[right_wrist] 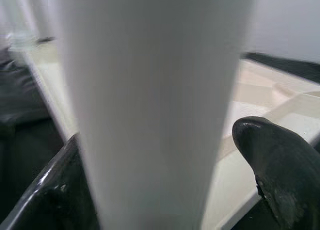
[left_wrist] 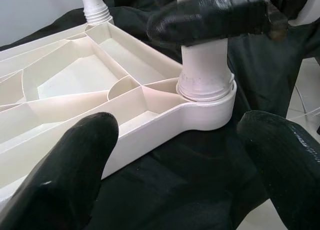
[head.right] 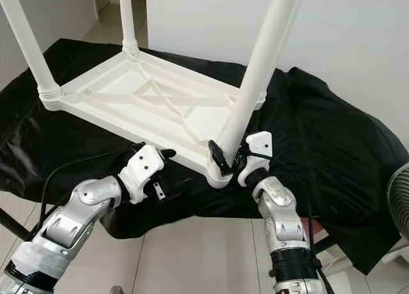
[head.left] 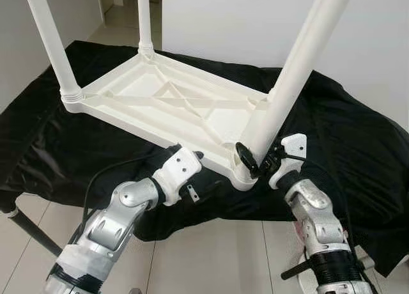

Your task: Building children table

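The children's table point(head.left: 172, 108) lies upside down on a black cloth point(head.left: 358, 147) spread over the bench, its ribbed underside facing up and its white legs rising from the corners. The far left leg point(head.left: 51, 45) and the far leg point(head.left: 145, 19) stand upright in their sockets, while the near right leg point(head.left: 300, 64) leans up and away to the right from the near corner socket point(head.left: 245, 176).

That leaning leg is the one at the right tool. The right tool point(head.left: 262, 161) is open around it, low down, just above the socket, one black finger on each side of the tube; the right wrist view shows the tube between the spread fingers, with a gap beside it. The leg's long axis runs up from the tool toward the top right, so it probably needs turning or pressing down along that axis to seat fully.

The left tool point(head.left: 192, 158) sits just beside the near long edge of the tabletop, to the left of the socket, its fingers point(left_wrist: 70, 165) spread apart and holding nothing. It is placed to brace the edge.

The right forearm rises steeply from below with the wrist bent toward the leg; the left arm reaches in from the lower left, elbow bent.
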